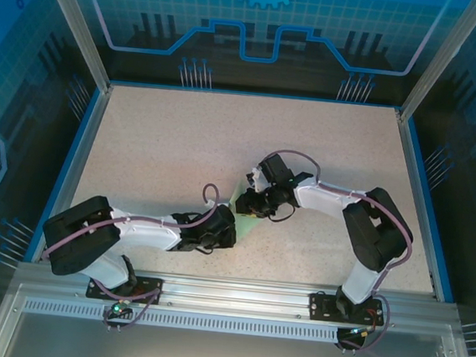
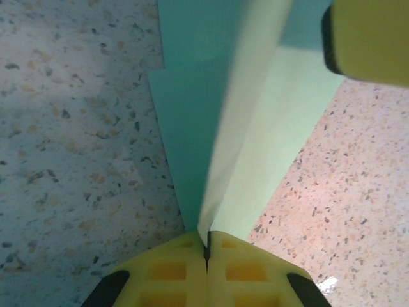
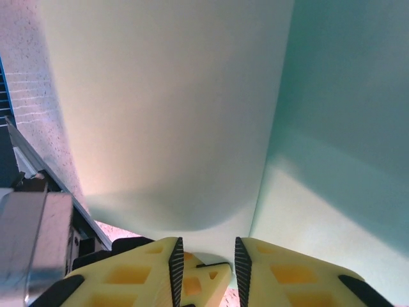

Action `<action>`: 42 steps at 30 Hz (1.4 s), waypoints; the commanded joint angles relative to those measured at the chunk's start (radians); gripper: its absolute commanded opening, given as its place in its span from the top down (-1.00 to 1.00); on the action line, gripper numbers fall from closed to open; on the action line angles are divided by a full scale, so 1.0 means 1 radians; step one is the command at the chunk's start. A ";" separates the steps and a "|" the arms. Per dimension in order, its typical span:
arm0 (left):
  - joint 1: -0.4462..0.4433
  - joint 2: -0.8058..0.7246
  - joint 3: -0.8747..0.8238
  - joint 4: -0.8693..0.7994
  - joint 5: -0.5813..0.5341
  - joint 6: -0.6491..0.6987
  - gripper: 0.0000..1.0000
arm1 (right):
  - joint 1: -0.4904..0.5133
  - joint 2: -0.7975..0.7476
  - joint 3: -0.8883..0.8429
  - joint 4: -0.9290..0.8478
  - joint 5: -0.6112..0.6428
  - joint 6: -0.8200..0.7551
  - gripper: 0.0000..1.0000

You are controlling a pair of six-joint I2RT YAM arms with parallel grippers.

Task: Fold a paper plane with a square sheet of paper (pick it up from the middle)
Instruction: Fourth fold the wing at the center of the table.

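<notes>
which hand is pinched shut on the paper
The left hand: it is closed tight on the paper's raised fold. The right hand stands parted, a clear gap between its tips.

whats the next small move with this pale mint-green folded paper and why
Probably ease the right gripper forward and close on the pale mint-green folded paper: its jaws stand apart with it just ahead, while the left gripper pinches its creased end.
</notes>
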 commanded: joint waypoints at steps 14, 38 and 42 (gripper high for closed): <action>0.073 0.042 -0.090 0.165 0.173 0.014 0.99 | 0.000 -0.078 -0.039 0.017 -0.065 -0.022 0.66; 0.076 -0.044 -0.084 0.077 0.168 0.027 0.66 | 0.005 0.085 0.044 -0.007 0.048 -0.002 0.68; 0.076 -0.050 -0.083 0.065 0.170 0.034 0.71 | 0.002 0.089 0.050 -0.009 0.047 -0.003 0.68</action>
